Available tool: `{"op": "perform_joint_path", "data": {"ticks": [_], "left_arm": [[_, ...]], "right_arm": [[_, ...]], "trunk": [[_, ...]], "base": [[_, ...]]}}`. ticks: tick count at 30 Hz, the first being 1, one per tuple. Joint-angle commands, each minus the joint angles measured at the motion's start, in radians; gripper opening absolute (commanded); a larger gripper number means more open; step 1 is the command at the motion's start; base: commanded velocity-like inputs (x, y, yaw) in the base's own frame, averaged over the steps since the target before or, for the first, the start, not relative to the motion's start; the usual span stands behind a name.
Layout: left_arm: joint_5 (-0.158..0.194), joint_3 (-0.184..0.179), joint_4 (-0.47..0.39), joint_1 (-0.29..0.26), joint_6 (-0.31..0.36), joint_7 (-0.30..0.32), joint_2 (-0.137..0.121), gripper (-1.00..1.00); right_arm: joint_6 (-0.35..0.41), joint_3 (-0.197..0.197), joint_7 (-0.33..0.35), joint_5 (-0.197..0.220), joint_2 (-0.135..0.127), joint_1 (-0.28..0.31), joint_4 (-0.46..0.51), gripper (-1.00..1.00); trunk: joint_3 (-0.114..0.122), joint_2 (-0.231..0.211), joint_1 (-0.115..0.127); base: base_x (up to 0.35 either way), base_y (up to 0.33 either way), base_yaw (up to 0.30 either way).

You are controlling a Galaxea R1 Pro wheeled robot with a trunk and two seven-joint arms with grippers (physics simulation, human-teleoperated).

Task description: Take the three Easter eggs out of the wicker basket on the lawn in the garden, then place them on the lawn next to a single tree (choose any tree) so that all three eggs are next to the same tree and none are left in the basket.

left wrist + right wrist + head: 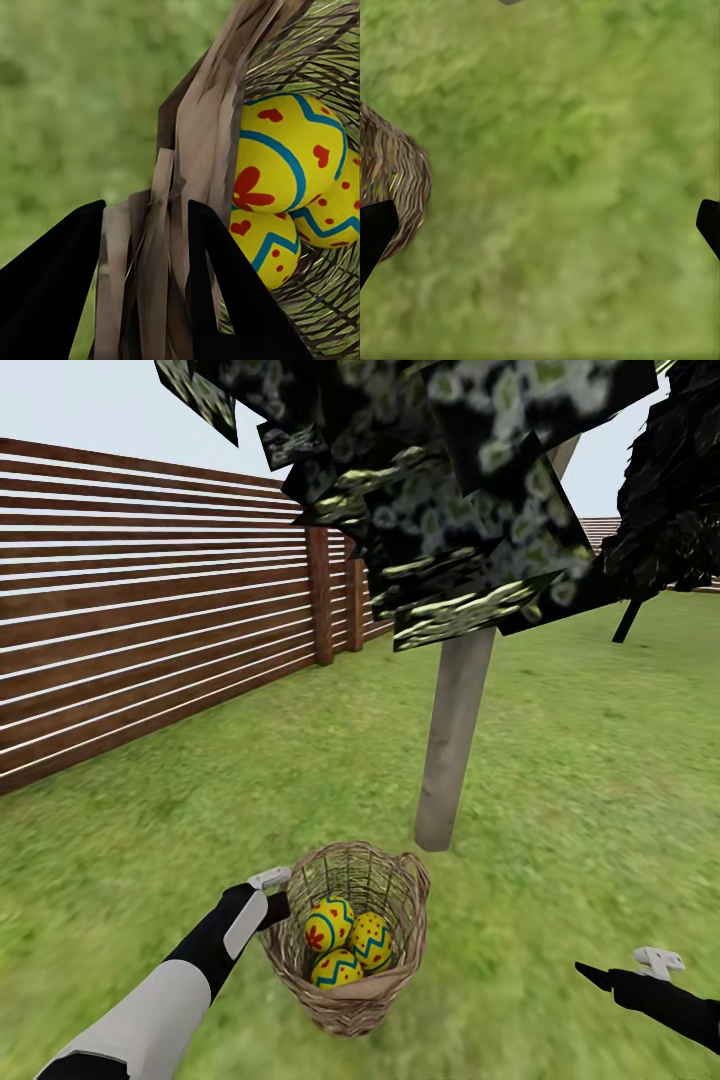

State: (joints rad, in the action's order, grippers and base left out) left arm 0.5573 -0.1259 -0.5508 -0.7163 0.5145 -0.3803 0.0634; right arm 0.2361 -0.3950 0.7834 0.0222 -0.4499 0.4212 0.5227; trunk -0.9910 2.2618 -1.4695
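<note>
A wicker basket (352, 950) stands on the lawn (560, 780) just in front of a tree (455, 745) with a pale straight trunk and dark, pale-flecked leaves. All three Easter eggs (347, 942) lie inside the basket, touching one another: yellow, with blue zigzag bands and red marks. A brown slatted fence (150, 650) runs along the left side of the grass.

From the head camera, the left gripper (274, 895) sits at the basket's left rim, at the end of a black and white arm. The left wrist camera adds the close detail: the two black fingers (225, 292) straddle the braided rim (180, 225), one outside and one inside the basket, closed around the wicker. The eggs (289, 161) show large just past the inner finger.

The right gripper (625, 975) hovers low over the grass to the right of the basket, apart from it. Its wrist camera looks down on bare grass, with the basket's side (397, 187) at one edge; the two black fingertips (373, 229) sit far apart, so the jaws are spread wide and hold nothing.
</note>
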Motion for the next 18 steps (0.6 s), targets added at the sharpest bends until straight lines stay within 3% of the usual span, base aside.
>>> {"op": "perform_joint_path", "data": {"ticks": [1,3,4,17,18], "left_arm": [[-0.036,-0.004,0.017,0.001,0.01,-0.012,-0.001,-1.0],[-0.036,-0.004,0.017,0.001,0.009,-0.012,-0.001,-1.0],[-0.036,-0.004,0.017,0.001,0.009,-0.012,-0.001,1.0],[-0.035,-0.003,0.011,0.001,0.01,-0.012,-0.002,1.0],[-0.033,-0.003,0.005,0.001,0.011,-0.011,-0.012,1.0]], "right_arm": [[0.009,-0.005,0.005,0.002,0.0,0.001,0.001,1.0],[0.009,-0.005,0.005,0.002,0.0,0.001,0.001,1.0],[0.009,-0.005,0.005,0.002,0.0,0.001,0.0,1.0],[0.01,-0.005,0.005,0.002,0.0,0.001,0.001,1.0],[0.01,-0.005,0.005,0.002,0.0,0.001,0.001,1.0]], "trunk": [[-0.001,0.0,0.0],[-0.001,0.0,0.0],[-0.001,0.0,0.0],[-0.001,0.0,0.0],[-0.001,0.0,0.0]], "base": [[0.0,0.0,0.0],[0.0,0.0,0.0],[0.0,0.0,0.0],[0.0,0.0,0.0],[0.0,0.0,0.0]]}}
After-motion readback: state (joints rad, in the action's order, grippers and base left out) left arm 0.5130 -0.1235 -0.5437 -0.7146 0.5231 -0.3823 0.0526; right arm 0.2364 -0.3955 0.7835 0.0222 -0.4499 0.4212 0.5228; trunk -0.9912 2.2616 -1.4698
